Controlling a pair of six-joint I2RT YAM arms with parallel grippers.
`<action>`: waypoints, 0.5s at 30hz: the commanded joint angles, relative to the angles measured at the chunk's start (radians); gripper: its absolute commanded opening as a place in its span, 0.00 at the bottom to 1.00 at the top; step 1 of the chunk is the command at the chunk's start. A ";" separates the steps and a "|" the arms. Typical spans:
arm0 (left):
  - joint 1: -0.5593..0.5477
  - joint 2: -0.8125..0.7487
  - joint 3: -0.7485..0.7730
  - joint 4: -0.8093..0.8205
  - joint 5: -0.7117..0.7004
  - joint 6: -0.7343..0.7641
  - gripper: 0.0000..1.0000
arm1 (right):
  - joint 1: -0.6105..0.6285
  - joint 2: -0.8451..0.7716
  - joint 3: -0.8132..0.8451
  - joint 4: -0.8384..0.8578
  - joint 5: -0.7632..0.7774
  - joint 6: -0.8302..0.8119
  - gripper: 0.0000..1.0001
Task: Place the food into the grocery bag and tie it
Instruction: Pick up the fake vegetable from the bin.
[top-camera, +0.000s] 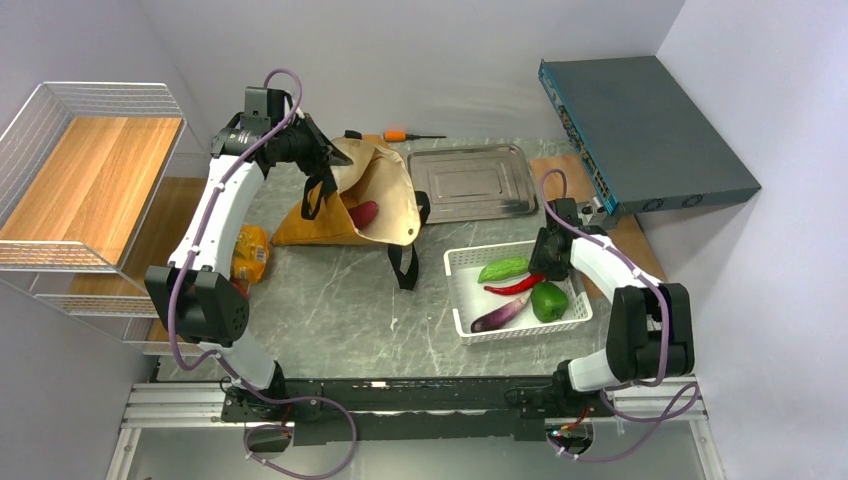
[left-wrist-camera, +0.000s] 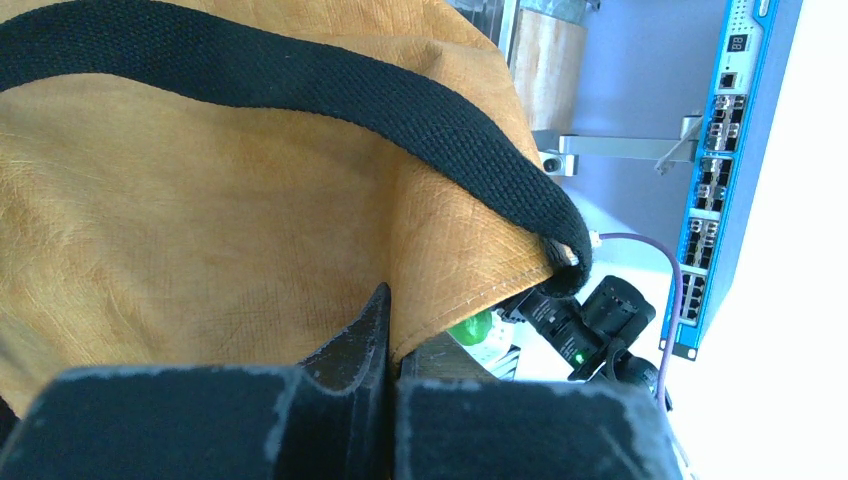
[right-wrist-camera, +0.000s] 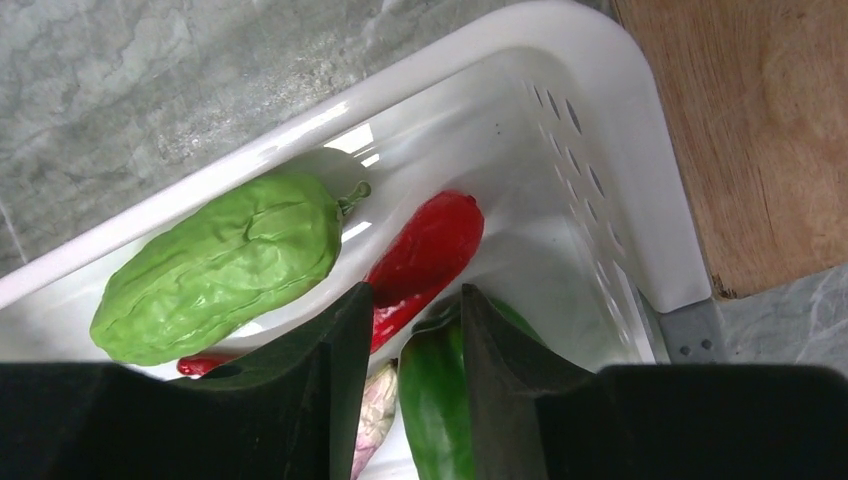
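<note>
The mustard grocery bag (top-camera: 385, 190) lies at the back of the table, its mouth lifted open to show the cream lining. A magenta root (top-camera: 363, 213) rests inside. My left gripper (top-camera: 325, 165) is shut on the bag's rim (left-wrist-camera: 440, 300), just under a black strap (left-wrist-camera: 400, 110). A yellow snack packet (top-camera: 250, 252) lies by the left arm. My right gripper (top-camera: 550, 262) reaches into the white basket (top-camera: 460, 300). Its fingers (right-wrist-camera: 345, 340) stand a little apart over a red chili (right-wrist-camera: 430, 245) and a green pepper (right-wrist-camera: 435, 400). Whether they grip either one is unclear.
The basket (right-wrist-camera: 480, 50) also holds a green chayote (right-wrist-camera: 220, 260) and a purple eggplant (top-camera: 500, 315). A metal tray (top-camera: 470, 180) sits behind it, with an orange screwdriver (top-camera: 405, 134) beyond. A blue network switch (top-camera: 640, 130) stands back right and a wire shelf (top-camera: 90, 170) on the left.
</note>
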 joint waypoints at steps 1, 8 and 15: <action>0.006 -0.023 0.017 0.042 0.026 0.003 0.00 | -0.008 0.016 -0.004 0.033 0.008 -0.006 0.41; 0.006 -0.023 0.014 0.043 0.028 0.001 0.00 | -0.008 0.034 -0.021 0.055 -0.014 -0.006 0.45; 0.005 -0.021 0.015 0.044 0.030 -0.001 0.00 | -0.009 0.056 -0.031 0.064 -0.031 -0.005 0.46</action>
